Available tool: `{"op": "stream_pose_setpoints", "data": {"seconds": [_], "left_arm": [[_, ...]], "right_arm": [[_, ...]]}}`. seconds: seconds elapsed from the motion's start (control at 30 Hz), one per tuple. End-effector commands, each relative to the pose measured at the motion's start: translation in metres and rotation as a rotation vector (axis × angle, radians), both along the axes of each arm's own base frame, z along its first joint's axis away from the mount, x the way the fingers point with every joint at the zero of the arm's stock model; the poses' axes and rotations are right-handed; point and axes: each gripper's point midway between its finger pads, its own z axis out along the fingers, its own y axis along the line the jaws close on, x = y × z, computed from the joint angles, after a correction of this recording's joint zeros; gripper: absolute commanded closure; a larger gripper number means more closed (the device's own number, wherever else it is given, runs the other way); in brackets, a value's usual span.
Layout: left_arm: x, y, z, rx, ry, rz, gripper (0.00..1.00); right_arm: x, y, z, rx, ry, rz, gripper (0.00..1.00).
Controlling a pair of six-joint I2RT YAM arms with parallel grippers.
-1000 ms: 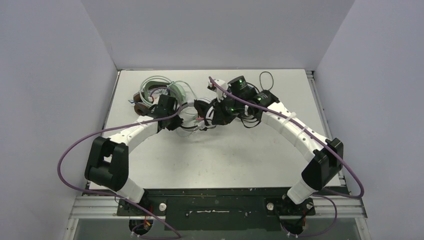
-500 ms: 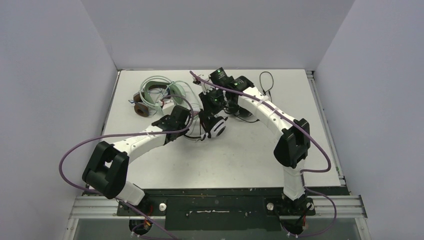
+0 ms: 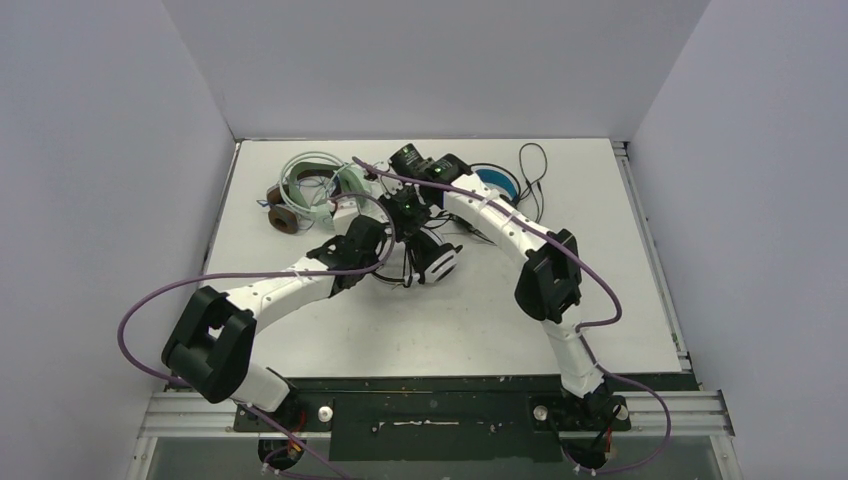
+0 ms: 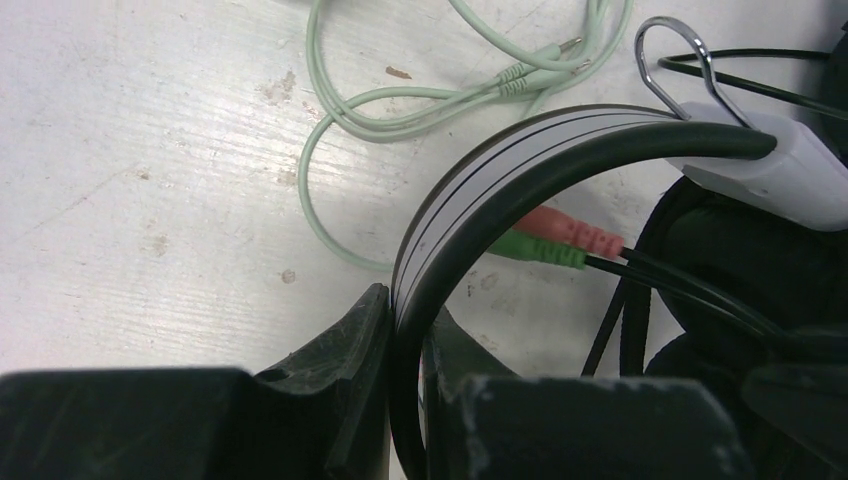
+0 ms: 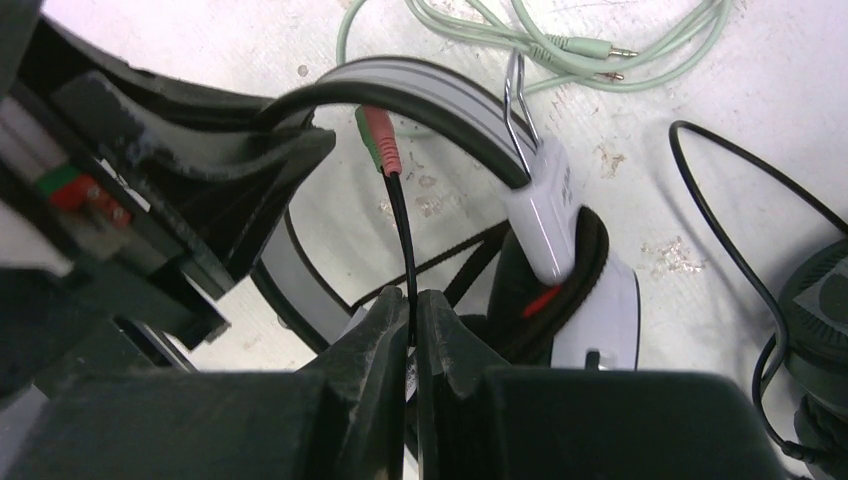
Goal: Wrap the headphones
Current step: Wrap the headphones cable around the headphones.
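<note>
White tabletop (image 3: 480, 320), grey-walled booth. L gripper (image 4: 405, 320) clamped on band of striped white headset (image 4: 520, 150), mid-table. R gripper (image 5: 412, 310) pinched on black cable (image 5: 403, 230), just below pink/green plugs (image 5: 378, 140). Mint headset (image 3: 352, 185) with brown ear cups far left, blue-band headset (image 3: 492, 180) far right. Step, prob: wind cable round band. Hold L rigid, keep R tension light, lay loops tight + side by side, stay clear of loose mint cord (image 4: 400, 100).
</note>
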Motion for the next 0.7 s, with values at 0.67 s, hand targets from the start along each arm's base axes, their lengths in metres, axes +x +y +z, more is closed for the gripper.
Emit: {"op": "stream_pose_setpoints", "data": {"seconds": [0.67], "left_arm": [[0.004, -0.080, 0.082, -0.287, -0.200, -0.202, 1.00]], "right_arm": [[0.061, 0.042, 0.011, 0.307, -0.147, -0.286, 1.00]]}}
